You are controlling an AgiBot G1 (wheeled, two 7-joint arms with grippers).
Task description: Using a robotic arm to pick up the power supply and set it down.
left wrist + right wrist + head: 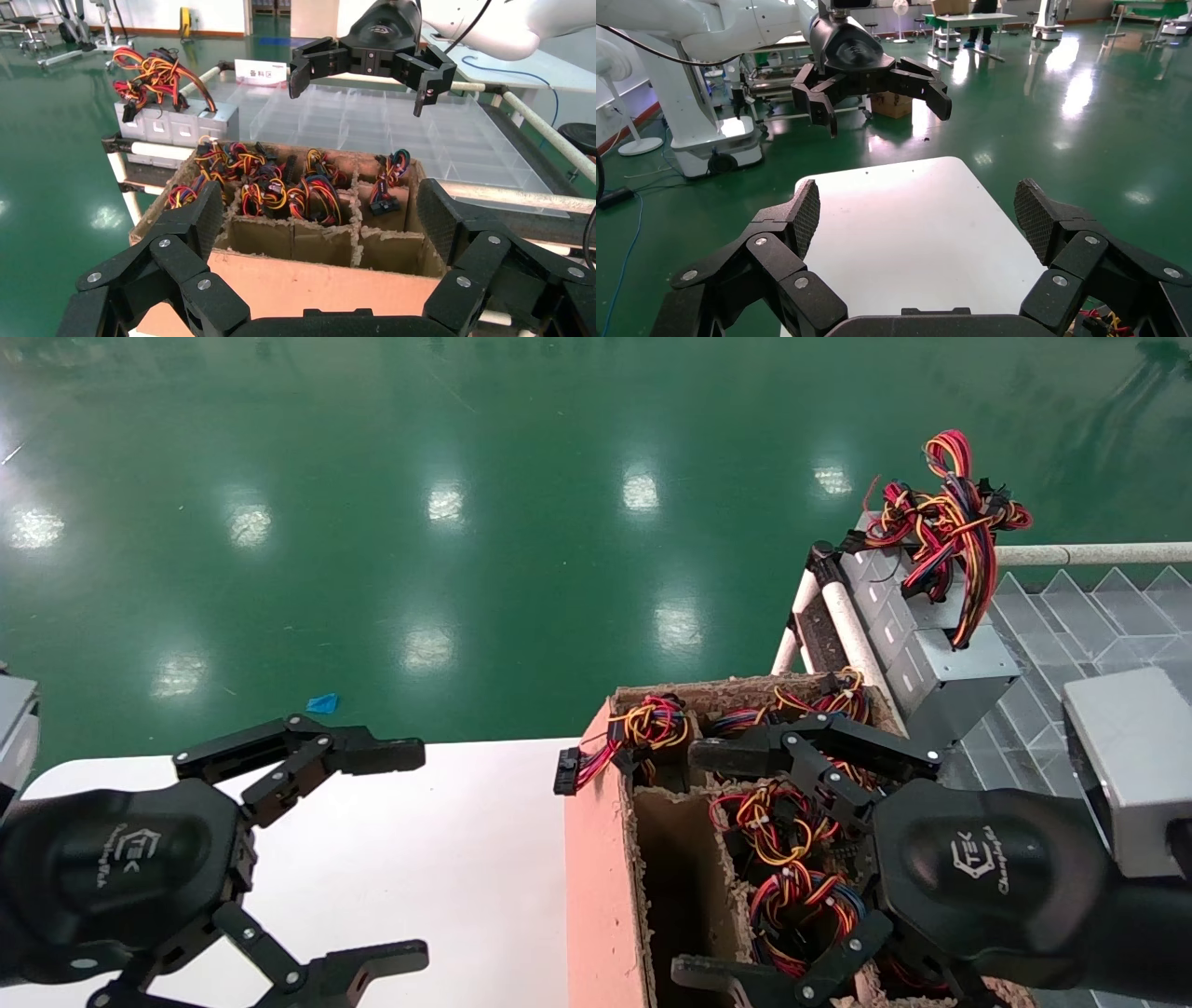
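Divided cardboard box holding wire bundles, right tool spread above

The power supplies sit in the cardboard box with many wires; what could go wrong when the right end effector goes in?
1. The right end effector hangs open over the cardboard box, where wire bundles are tangled; it may grip wires rather than a power supply.
2. Bundles cross the dividers, so lifting one unit may drag a neighbour.
3. One connector hangs over the box edge and could snag.

The left end effector is open over the white table.
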